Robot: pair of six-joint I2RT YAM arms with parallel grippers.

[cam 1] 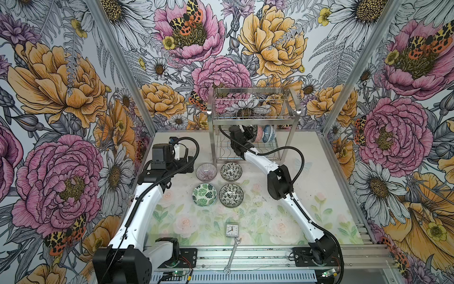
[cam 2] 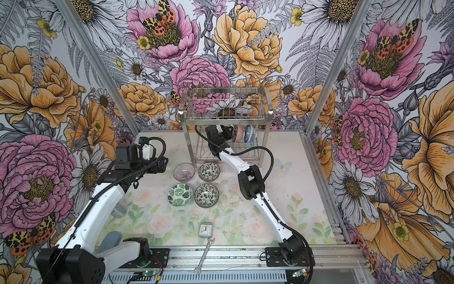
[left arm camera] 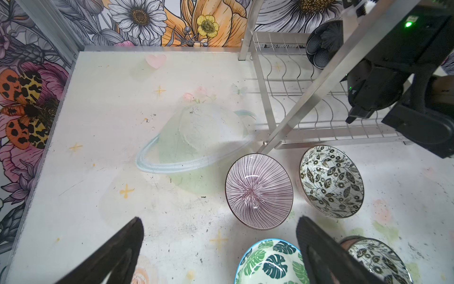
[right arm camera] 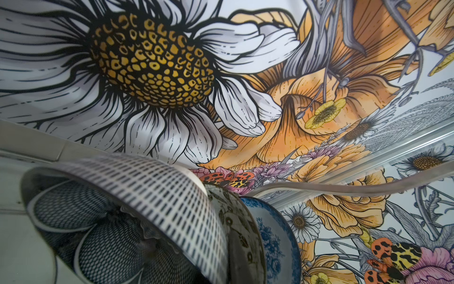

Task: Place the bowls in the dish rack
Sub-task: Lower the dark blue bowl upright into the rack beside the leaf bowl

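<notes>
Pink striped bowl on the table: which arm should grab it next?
Left. The left gripper hangs open beside the pink striped bowl; the right gripper is in the dish rack, shut on the dark petal bowl.

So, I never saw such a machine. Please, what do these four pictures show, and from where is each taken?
Two white-and-black robot arms carry two-finger grippers. Both top views look down on the table; each wrist view comes from a camera on one arm. On the table stand four round ceramic bowls: a pink striped bowl, a green leaf bowl and two black-white floral bowls; in front lie a square clock and a steel wrench. The left gripper is open and empty. The right gripper, inside the lower tier of the steel wire dish rack, seems shut on a dark petal-patterned bowl.
</notes>
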